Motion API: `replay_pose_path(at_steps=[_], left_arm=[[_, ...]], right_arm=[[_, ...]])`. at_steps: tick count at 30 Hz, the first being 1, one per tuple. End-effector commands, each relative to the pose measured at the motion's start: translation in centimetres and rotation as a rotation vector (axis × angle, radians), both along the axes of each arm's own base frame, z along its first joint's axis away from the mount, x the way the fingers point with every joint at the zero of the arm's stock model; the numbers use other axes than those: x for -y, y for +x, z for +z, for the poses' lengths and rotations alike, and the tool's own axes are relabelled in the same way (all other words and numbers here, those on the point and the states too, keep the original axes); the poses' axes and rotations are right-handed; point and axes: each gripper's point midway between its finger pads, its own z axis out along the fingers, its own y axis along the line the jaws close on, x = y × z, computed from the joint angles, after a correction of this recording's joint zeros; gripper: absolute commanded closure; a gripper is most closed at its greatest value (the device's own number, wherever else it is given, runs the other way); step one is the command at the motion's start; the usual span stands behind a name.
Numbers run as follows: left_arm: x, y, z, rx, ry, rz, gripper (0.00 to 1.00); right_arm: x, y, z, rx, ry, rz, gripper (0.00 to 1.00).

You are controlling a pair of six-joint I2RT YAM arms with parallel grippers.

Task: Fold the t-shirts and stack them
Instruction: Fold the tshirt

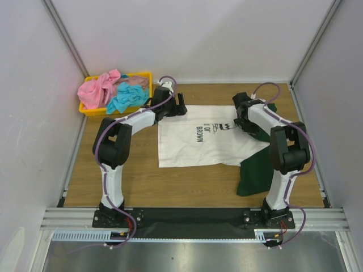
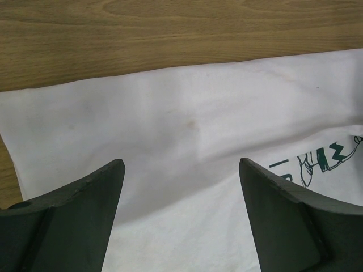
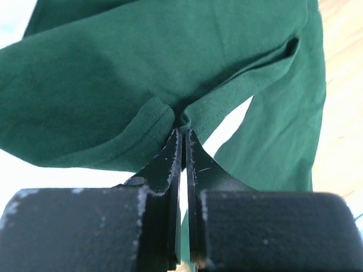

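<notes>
The fingers of the right gripper are clamping tight on a fold of the green sleeve, right at its stitched hem. The left gripper is hovering with its own fingers spread wide over the white t-shirt, grasping nothing.

The shirt is lying mostly flat on the table between the two arms, print facing up, with green cloth spilling off its right side toward the near edge. A pink shirt and a turquoise shirt are sitting crumpled in the yellow tray at the far left.

The cloth is looking light, thin and limp, so it is likely going to sag and drag wherever nothing is supporting it. Hems, seams and corners, where the layers are doubling up, are probably offering the surest pinch. The left gripper is sitting near the far left edge of the white body, which seems a sensible place to take a corner.
</notes>
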Motion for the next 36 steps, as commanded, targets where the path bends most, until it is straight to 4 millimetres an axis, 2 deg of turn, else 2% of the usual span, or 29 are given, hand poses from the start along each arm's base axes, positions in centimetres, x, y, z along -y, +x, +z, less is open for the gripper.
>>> replay_pose_path(at_steps=[1, 5, 8, 11, 19, 21, 22, 25, 28, 32, 33, 36], left_arm=[[0.8, 1.4, 2.1, 0.057, -0.044, -0.004, 0.12], [0.8, 1.4, 1.9, 0.055, -0.045, -0.008, 0.12], [0.8, 1.4, 2.1, 0.057, -0.044, -0.009, 0.12], [0.7, 1.4, 2.1, 0.056, -0.042, -0.006, 0.12], [1.1, 1.3, 2.3, 0.061, -0.037, -0.016, 0.13], [1.3, 1.2, 2.4, 0.063, -0.037, -0.02, 0.13], [1.3, 1.1, 2.4, 0.062, -0.035, -0.023, 0.13], [1.6, 1.0, 2.7, 0.066, -0.03, -0.033, 0.13], [2.3, 0.9, 3.5, 0.077, -0.033, -0.052, 0.13], [4.1, -0.1, 4.5, 0.075, -0.043, -0.105, 0.13], [5.1, -0.5, 5.1, 0.083, -0.052, -0.126, 0.13], [7.5, -1.7, 6.4, 0.095, -0.083, -0.177, 0.13]], right_arm=[[-0.3, -1.6, 1.3, 0.006, 0.003, -0.027, 1.0], [-0.2, -2.8, 0.5, -0.022, 0.004, -0.038, 1.0], [-0.7, -3.4, -0.3, -0.048, 0.027, -0.029, 1.0], [-1.3, -3.5, -0.3, -0.05, 0.047, -0.009, 0.98], [-2.9, -3.5, 1.5, -0.01, 0.145, 0.047, 0.95], [-2.9, -3.9, 1.2, -0.02, 0.146, 0.053, 0.84], [-2.9, -4.6, 0.7, -0.038, 0.152, 0.055, 0.62], [-2.9, -5.7, 0.1, -0.067, 0.16, 0.058, 0.25], [-2.8, -5.9, 1.1, -0.044, 0.173, 0.06, 0.12], [-2.2, -4.3, 3.6, 0.065, 0.25, 0.039, 0.1], [-1.8, -3.7, 4.5, 0.121, 0.28, 0.026, 0.1], [0.5, -2.6, 5.3, 0.232, 0.405, -0.05, 0.1]])
